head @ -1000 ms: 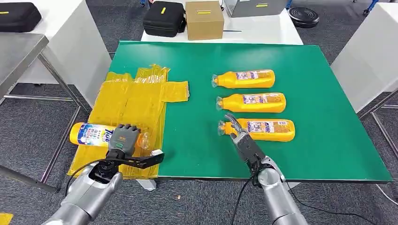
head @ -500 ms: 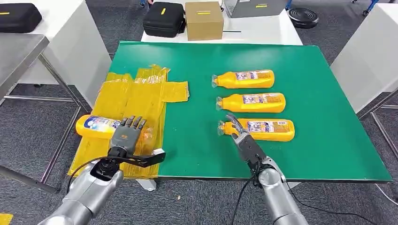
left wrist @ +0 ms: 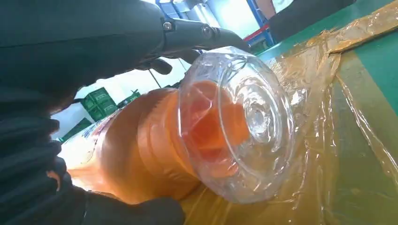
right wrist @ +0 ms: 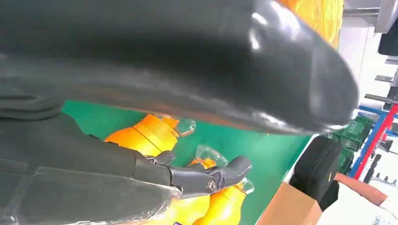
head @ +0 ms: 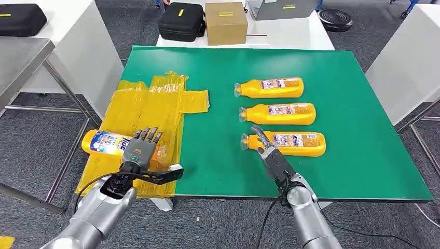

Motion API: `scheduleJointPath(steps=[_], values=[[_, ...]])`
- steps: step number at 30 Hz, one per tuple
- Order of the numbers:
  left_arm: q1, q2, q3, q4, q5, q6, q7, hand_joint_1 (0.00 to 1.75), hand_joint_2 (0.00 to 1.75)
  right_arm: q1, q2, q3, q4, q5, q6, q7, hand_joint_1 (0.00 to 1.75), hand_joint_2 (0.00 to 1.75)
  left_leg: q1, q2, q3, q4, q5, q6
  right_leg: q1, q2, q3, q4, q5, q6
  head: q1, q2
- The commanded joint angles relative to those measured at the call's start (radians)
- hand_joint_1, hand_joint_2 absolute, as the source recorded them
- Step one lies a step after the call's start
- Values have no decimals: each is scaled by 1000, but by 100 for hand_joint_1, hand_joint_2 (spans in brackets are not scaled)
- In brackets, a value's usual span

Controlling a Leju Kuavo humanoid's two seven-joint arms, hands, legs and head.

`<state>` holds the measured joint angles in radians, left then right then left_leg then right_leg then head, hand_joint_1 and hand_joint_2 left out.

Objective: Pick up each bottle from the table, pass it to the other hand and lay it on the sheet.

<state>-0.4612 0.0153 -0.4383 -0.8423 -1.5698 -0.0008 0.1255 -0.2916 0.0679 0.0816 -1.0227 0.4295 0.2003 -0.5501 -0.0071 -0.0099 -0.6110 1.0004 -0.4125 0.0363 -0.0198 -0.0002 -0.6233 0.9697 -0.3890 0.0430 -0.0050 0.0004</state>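
From the head view, the green bench (head: 332, 78) is carrying a yellow plastic sheet (head: 150, 104) on its left part, crinkled and reaching over the near left edge. A bottle on the sheet (head: 106, 142) is lying on its side there, its blue-and-white label facing up and its clear cap pointing toward the middle of the bench. The left hand (head: 140, 150) is hovering over the cap end of this bottle with its fingers spread and straight, gripping nothing. On the right part of the bench, three more orange bottles are lying in a column, caps pointing left: the far bottle (head: 270, 87), the middle bottle (head: 280, 113) and the near bottle (head: 288, 143). The right hand (head: 267, 150) is reaching toward the neck of the near bottle, fingers loosely apart; whether they are touching it I cannot tell. Beyond the bench, a black case (head: 181, 21) and a cardboard box (head: 225, 22) are sitting on a white table.

From the left wrist view, the clear cap (left wrist: 239, 122) is filling the centre, resting on the wrinkled sheet, with the dark fingers (left wrist: 197, 35) arching above it, not closing on it.

From the right wrist view, a dark finger (right wrist: 206, 178) is stretching out over the orange bottles, with green bench behind.
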Motion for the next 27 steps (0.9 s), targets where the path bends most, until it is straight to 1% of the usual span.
scheduleJointPath(steps=[1,5,6,7,9,11,15,16,20,21,23,24,26,27], values=[[-10,-15,-4,106,3,-14,-13,0,175,-15,1,-22,36,-4,-4,4,0,0,1,2,6,0,-3,-2,2,1,5,-1,-2,-2,0,0],[-15,-15,-1,114,1,-7,-18,0,175,-4,-1,-26,23,-10,-1,11,0,0,1,0,4,-1,-1,-1,1,0,4,-1,-1,-1,0,0],[-14,-11,-3,108,-1,-10,-21,0,175,0,0,-27,20,-11,-2,12,0,0,1,1,7,-1,-3,-2,2,0,7,-1,-2,-2,0,0],[-11,-4,-11,99,-1,-15,-24,0,175,4,2,-30,15,-12,-5,12,0,0,1,1,5,-1,-2,-2,1,0,5,-1,-2,-2,0,0],[6,19,-41,65,-1,-44,-14,0,175,4,8,-33,14,-10,-5,13,0,0,2,2,7,0,-3,-3,2,1,7,-1,-2,-2,0,0],[23,37,-65,34,-1,-56,-9,0,175,1,11,-35,20,-8,-8,13,0,0,1,2,5,-1,-1,-2,1,2,5,-1,-1,-1,0,0],[78,86,-107,-76,-1,-108,-37,0,175,0,6,-41,32,-7,-10,5,0,0,0,4,7,-2,-2,-2,0,3,6,-1,-1,-2,0,0],[86,92,-108,-92,-1,-111,-44,0,175,3,4,-43,31,-8,-11,4,0,0,1,6,10,-2,-4,-3,2,5,9,-2,-2,-3,0,0],[114,123,-118,-170,-1,-115,-58,0,175,19,-2,-52,30,-8,-17,-2,0,0,0,3,7,-2,-2,-2,0,2,6,-1,-1,-1,0,0],[119,126,-117,-190,-1,-119,-67,0,175,23,-7,-53,29,-9,-19,-5,0,0,1,4,9,-2,-3,-2,1,3,8,-1,-2,-2,0,0],[118,129,-121,-206,-1,-120,-70,0,175,25,-12,-55,29,-12,-18,-7,0,0,1,3,6,-1,-2,-1,1,2,6,-1,-1,-1,0,0],[117,129,-123,-209,-1,-122,-70,0,175,25,-13,-56,29,-13,-18,-8,0,0,1,4,8,-1,-3,-2,1,3,8,-1,-2,-2,0,0],[118,134,-128,-221,-1,-123,-74,0,175,26,-14,-55,28,-14,-20,-9,0,0,1,2,6,-1,-2,-2,1,1,5,-1,-1,-1,0,0],[119,135,-128,-224,-1,-122,-73,0,175,26,-15,-55,28,-14,-20,-9,0,0,2,3,8,-1,-3,-2,2,2,7,-1,-2,-2,0,0]])
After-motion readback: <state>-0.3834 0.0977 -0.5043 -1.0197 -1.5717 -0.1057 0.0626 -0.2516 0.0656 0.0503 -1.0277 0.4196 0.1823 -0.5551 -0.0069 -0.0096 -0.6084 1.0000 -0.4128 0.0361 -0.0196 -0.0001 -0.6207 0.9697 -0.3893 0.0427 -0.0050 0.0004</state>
